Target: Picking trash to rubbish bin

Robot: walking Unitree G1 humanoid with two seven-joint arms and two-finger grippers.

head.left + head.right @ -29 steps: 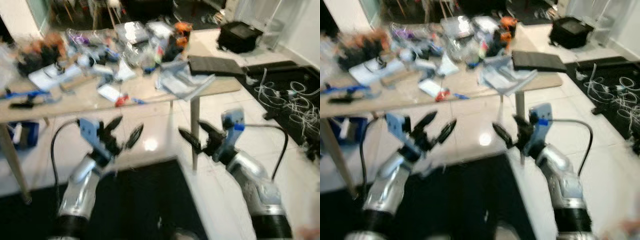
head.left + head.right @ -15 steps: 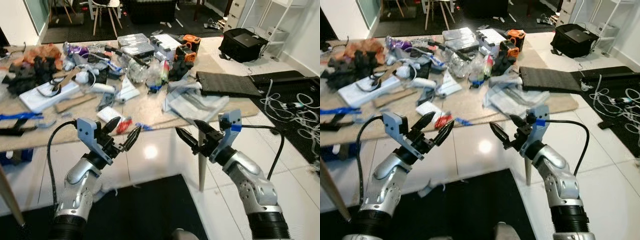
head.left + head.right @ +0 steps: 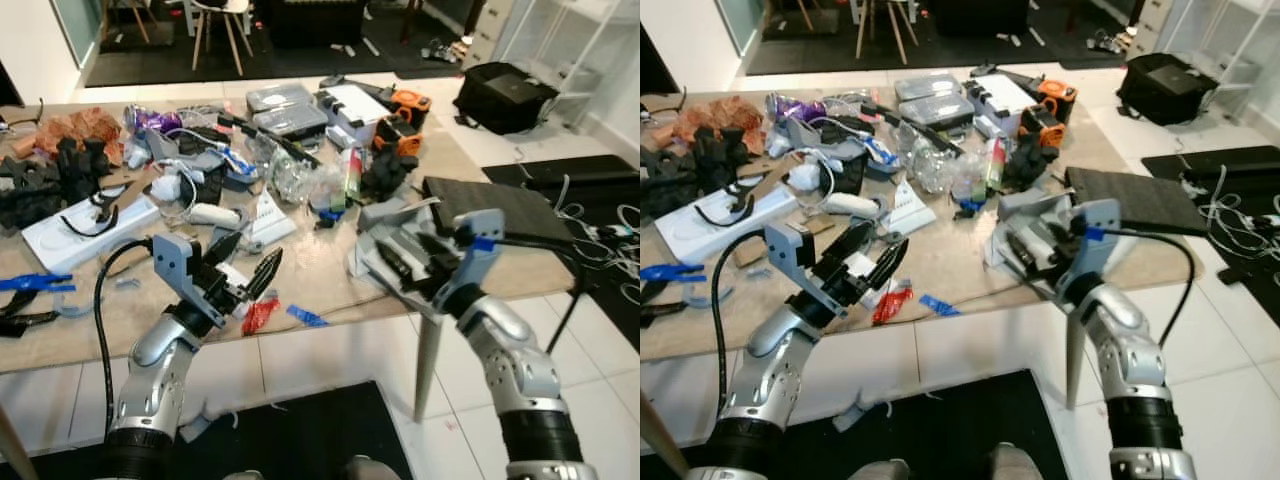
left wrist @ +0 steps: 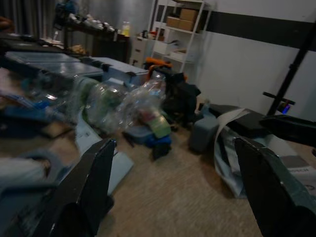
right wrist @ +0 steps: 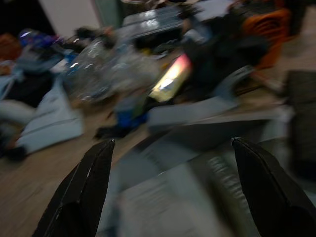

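Trash lies on a cluttered beige table (image 3: 330, 285): a red wrapper (image 3: 258, 315) and a blue scrap (image 3: 307, 317) near the front edge, crumpled clear plastic bottles (image 3: 292, 172) further back, and grey plastic bags (image 3: 395, 235) to the right. My left gripper (image 3: 253, 252) hovers open just above and behind the red wrapper. Over the grey bags my right gripper (image 3: 402, 248) is open as well, holding nothing. The left wrist view looks along the tabletop at the crumpled plastic (image 4: 113, 101). The blurred right wrist view faces the grey bags (image 5: 197, 148).
Tools, cables, cases and an orange device (image 3: 405, 105) crowd the back of the table. A black mat (image 3: 500, 205) lies at its right end. On the floor are a black bag (image 3: 503, 95), white cables (image 3: 625, 215) and a dark rug (image 3: 300, 430). A table leg (image 3: 427, 365) stands under the right arm.
The camera has come closer to the table and the blur has cleared. Both grippers, before in front of the table's edge, now reach over the tabletop, still open.
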